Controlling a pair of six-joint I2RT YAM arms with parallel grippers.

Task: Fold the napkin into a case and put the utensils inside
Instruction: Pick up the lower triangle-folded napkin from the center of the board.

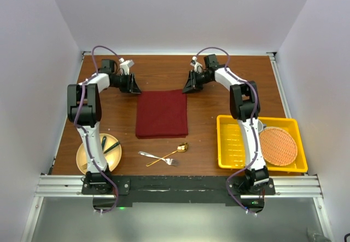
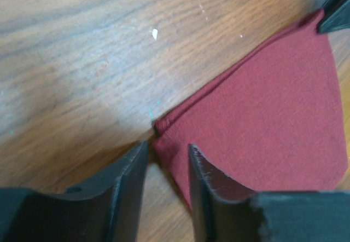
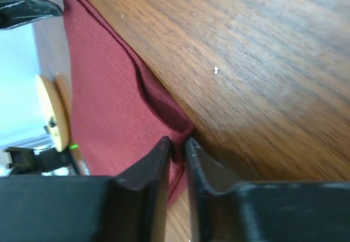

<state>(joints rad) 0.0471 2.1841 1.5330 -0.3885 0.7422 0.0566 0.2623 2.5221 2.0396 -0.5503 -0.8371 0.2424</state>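
- Top external view: the napkin point(image 1: 162, 114) lies flat in the middle of the worktop point(image 1: 219, 83) as a maroon, roughly square cloth, with the fork point(image 1: 147, 155) and the gold spoon point(image 1: 181, 148) crossed just near of it.
- The right end effector point(image 3: 176, 142) is closing on the napkin's far right corner, a fold of cloth between its fingers.
- The left end effector point(image 2: 167, 150) straddles the far left corner with its fingers parted (cloth shows in the gap, but nothing is pinched).
- Risk: with neither corner firmly gripped yet, any lift or pull would likely skew the cloth and spoil a straight fold.
- Risk: the far edge shows doubled layers, so the left fingers may close on the top layer alone and the layers could slide apart.
- Risk: the left corner sits right at the fingertips, so a small slip could leave them shutting on bare wood.
- Risk: a fold carried too far toward the near side could land on the utensils or drag them.
- Writing: no brand, label or lettering can be read in any view.
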